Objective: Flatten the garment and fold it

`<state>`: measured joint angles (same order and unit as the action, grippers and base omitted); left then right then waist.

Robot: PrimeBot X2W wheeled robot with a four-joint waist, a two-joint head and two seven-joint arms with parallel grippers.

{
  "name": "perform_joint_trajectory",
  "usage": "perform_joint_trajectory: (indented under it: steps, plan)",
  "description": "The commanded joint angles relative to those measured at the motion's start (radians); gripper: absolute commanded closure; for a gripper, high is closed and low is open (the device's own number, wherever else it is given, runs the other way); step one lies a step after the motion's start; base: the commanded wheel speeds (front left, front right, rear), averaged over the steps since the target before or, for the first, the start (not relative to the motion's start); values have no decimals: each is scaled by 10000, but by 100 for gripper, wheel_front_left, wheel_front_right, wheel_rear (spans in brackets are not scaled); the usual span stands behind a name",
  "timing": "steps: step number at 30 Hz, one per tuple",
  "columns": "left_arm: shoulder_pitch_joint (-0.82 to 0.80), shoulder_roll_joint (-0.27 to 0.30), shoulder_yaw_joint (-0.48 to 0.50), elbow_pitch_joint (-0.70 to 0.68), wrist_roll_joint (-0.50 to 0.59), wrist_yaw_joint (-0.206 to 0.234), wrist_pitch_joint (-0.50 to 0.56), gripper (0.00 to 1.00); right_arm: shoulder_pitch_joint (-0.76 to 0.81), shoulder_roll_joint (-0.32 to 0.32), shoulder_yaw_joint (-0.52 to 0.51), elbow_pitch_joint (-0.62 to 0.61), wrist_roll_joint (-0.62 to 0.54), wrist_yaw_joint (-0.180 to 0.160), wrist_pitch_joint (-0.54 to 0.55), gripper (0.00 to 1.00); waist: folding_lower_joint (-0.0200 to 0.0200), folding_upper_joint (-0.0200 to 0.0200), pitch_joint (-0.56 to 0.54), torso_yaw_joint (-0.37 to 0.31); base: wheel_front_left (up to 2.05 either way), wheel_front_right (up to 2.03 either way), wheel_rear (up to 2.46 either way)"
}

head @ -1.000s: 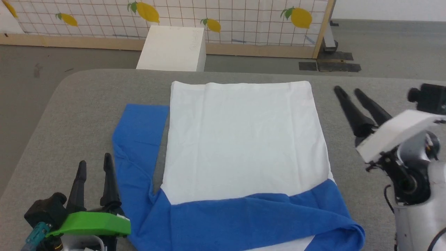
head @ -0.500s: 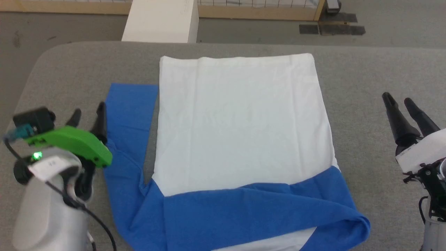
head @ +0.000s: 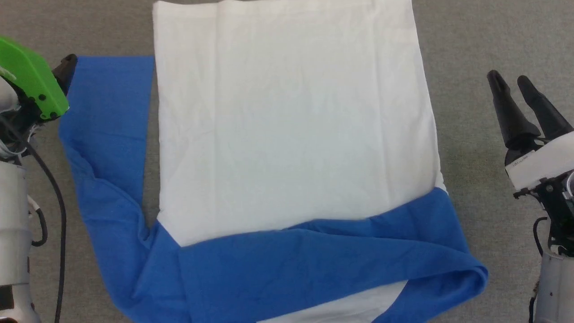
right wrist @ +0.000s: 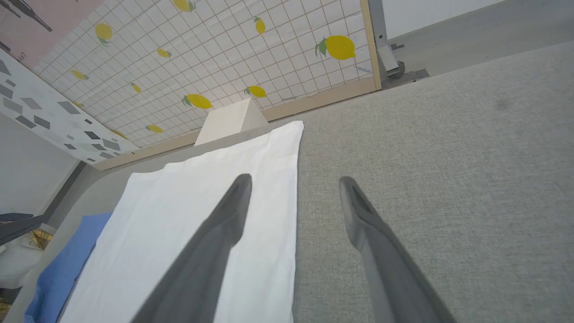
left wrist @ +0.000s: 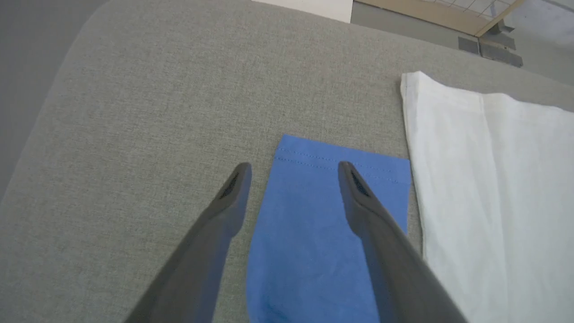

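Head view: garment (head: 291,134) spread mid-frame on grey table (head: 466,54), white body flat; one blue sleeve (head: 336,255) lies folded across lower frame; other sleeve (head: 112,112) at left not yet folded, likely your next job; left gripper (left wrist: 293,167) wide open, empty, over its cuff; right gripper (head: 508,80) open, empty, right edge.

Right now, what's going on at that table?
The garment lies spread on the grey table, its white body flat and one blue sleeve already folded across the near edge. The other sleeve lies out along the robot's left side. The left hand is open above that sleeve's cuff end, one finger over cloth, one over table. The right hand is open beside the shirt's right edge, holding nothing.
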<state>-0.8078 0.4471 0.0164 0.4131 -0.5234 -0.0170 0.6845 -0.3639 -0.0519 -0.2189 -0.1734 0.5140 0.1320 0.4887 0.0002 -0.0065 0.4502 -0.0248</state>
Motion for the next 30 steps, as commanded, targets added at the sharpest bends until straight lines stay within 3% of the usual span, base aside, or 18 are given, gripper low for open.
perform_joint_trajectory:
  steps: [1,10,17,18,19,20,24,30]
  plan:
    - [-139,116,-41,105,1,10,190,0,-141,14,36,23,93,-13,-101,0,-2,65,1020,-639,0,0,0]
    - [-154,656,-540,503,587,192,849,0,-199,15,89,16,98,-13,-201,0,-2,65,1519,-710,0,0,0]
    - [156,725,-637,944,611,787,2055,0,-232,16,188,-33,104,-13,-183,0,-2,65,1640,-661,0,0,0]
    - [231,629,-566,922,473,897,2239,20,-235,16,193,-43,101,-13,-177,0,-2,65,1637,-652,0,0,0]
    - [294,559,-516,840,349,928,2348,90,-232,16,182,-54,96,-13,-172,0,-2,65,1633,-633,0,0,0]
    - [331,506,-461,764,240,940,2399,100,-226,16,166,-63,84,-13,-161,0,-2,65,1630,-614,0,0,0]
    - [431,264,-117,385,-232,981,2229,100,-182,16,72,-50,2,-13,-121,0,-2,65,1487,-488,0,0,0]
    - [398,-209,904,-117,-951,1345,966,100,-105,16,79,117,-43,-13,-103,0,-2,65,941,-261,0,0,0]
